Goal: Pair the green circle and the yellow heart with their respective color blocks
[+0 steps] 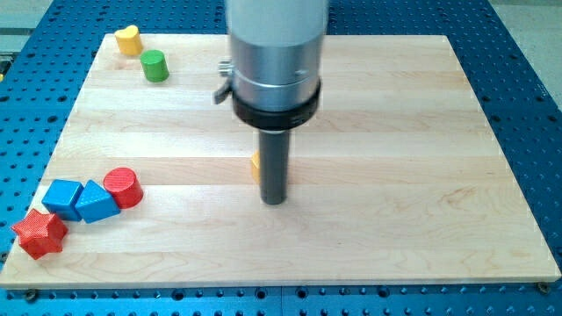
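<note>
The yellow heart (pixel 129 39) lies at the board's top left corner. The green circle (pixel 155 66) stands just below and right of it, a small gap between them. My tip (pixel 275 201) rests near the board's middle. A yellow block (pixel 255 165) shows only as a sliver at the rod's left side, mostly hidden behind the rod, shape unclear. No second green block shows; the arm's body may hide things behind it.
At the bottom left, a red circle (pixel 123 187), a blue triangle-like block (pixel 96 202), a blue block (pixel 62 198) and a red star (pixel 39 233) sit in a tight cluster. The wooden board (pixel 421 175) lies on a blue perforated table.
</note>
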